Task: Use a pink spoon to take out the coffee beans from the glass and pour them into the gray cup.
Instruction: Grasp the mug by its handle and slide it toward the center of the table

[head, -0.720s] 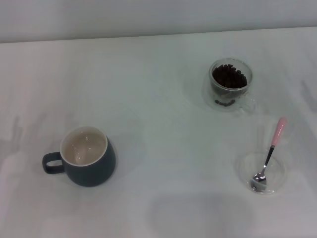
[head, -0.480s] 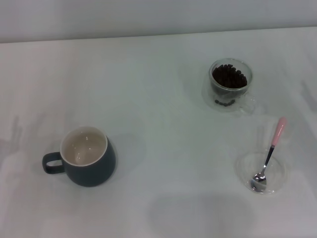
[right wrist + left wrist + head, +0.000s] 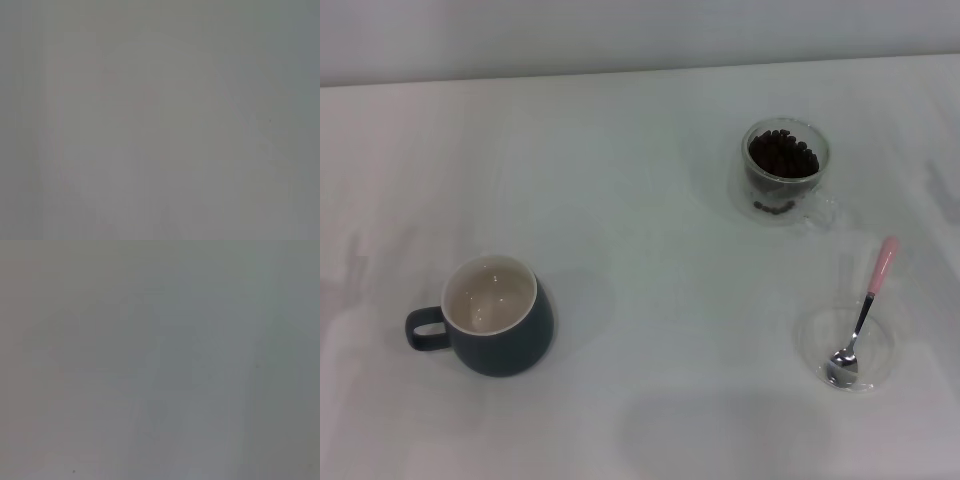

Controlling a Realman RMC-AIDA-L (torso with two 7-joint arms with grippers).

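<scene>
You have a white table filling the head view. At about 8 o'clock stands the gray cup, upright, handle toward 9 o'clock, off-white inside showing. At 2 o'clock sits the glass, upright, holding the coffee beans. Toward 4 o'clock lies a shallow clear dish; the pink spoon rests with its metal bowl in it, pink handle leaning over the rim toward 1 o'clock. You see neither gripper in any view, so I cannot tell their fingers' state.
</scene>
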